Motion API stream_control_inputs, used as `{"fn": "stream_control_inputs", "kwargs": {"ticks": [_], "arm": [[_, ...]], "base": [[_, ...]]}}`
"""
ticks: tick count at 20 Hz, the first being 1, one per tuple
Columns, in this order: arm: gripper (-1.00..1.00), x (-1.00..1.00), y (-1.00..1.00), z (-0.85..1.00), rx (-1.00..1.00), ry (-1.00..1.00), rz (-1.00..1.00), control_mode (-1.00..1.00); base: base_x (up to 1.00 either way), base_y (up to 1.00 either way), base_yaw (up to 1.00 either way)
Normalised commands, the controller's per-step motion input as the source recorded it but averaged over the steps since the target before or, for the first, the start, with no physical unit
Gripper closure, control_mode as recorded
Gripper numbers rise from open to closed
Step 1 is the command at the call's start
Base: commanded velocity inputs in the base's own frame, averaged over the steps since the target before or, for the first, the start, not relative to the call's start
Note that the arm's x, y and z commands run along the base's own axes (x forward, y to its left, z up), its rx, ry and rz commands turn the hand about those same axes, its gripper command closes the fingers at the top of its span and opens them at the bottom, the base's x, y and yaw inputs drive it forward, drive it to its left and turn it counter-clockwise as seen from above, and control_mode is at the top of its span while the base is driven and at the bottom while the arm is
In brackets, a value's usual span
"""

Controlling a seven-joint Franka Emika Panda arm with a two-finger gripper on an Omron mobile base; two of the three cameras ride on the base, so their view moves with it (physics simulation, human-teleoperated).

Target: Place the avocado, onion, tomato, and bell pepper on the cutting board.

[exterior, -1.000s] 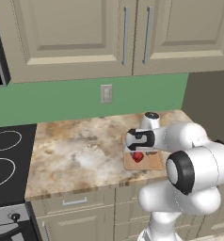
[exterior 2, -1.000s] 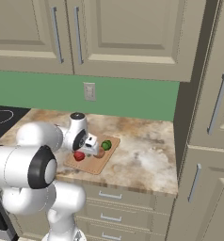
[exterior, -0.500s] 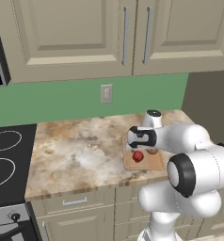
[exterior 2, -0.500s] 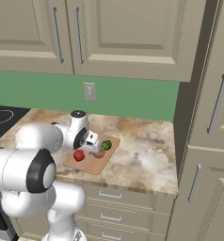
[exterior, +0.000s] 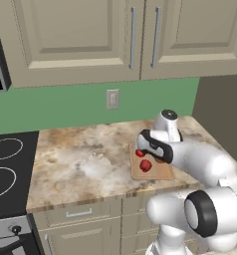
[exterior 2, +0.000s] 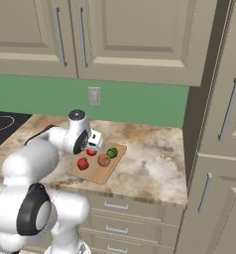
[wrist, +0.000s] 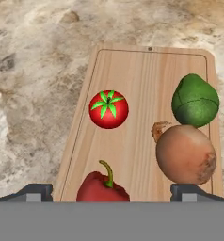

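The light-wood cutting board (wrist: 142,75) lies on the counter with all four items on it. In the hand view the tomato (wrist: 108,109) is left of centre, the avocado (wrist: 195,100) is at the right, the onion (wrist: 185,154) touches it just below, and the bell pepper (wrist: 102,188) lies lowest. My gripper (wrist: 115,194) hangs open above the bell pepper, touching nothing. From the right base view the gripper (exterior 2: 96,145) hovers over the board (exterior 2: 97,173), above the tomato (exterior 2: 91,152), bell pepper (exterior 2: 83,163), onion (exterior 2: 104,159) and avocado (exterior 2: 112,152). In the left base view my arm hides the onion and avocado.
The marbled counter (exterior: 85,159) stretches left of the board to a black stovetop (exterior: 3,172). A wall outlet (exterior: 112,98) and upper cabinets (exterior: 90,35) are behind. A tall cabinet (exterior 2: 219,129) closes the counter's right end.
The jaws have spread wider and the hand has lifted a little off the board. The bell pepper stays lying where it was.
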Motion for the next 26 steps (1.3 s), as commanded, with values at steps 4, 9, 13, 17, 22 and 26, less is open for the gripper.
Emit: {"fn": "stream_control_inputs", "kwargs": {"ticks": [4, 9, 13, 17, 22, 26], "arm": [[-1.0, -0.4, 0.0, 0.57, 0.0, -0.18, 0.0, -1.0], [-1.0, -0.45, 0.0, 0.46, 0.0, -0.19, 0.0, -1.0], [-1.0, -0.15, 0.0, 0.1, 0.0, -0.09, 0.0, -1.0], [-1.0, 0.0, 0.0, 0.0, 0.0, 0.0, 0.0, -1.0], [-1.0, 0.0, 0.0, 0.0, 0.0, 0.0, 0.0, -1.0], [-1.0, 0.0, 0.0, 0.0, 0.0, 0.0, 0.0, -1.0]], "base": [[0.0, 0.0, 0.0], [0.0, 0.0, 0.0], [0.0, 0.0, 0.0], [0.0, 0.0, 0.0], [0.0, 0.0, 0.0], [0.0, 0.0, 0.0]]}}
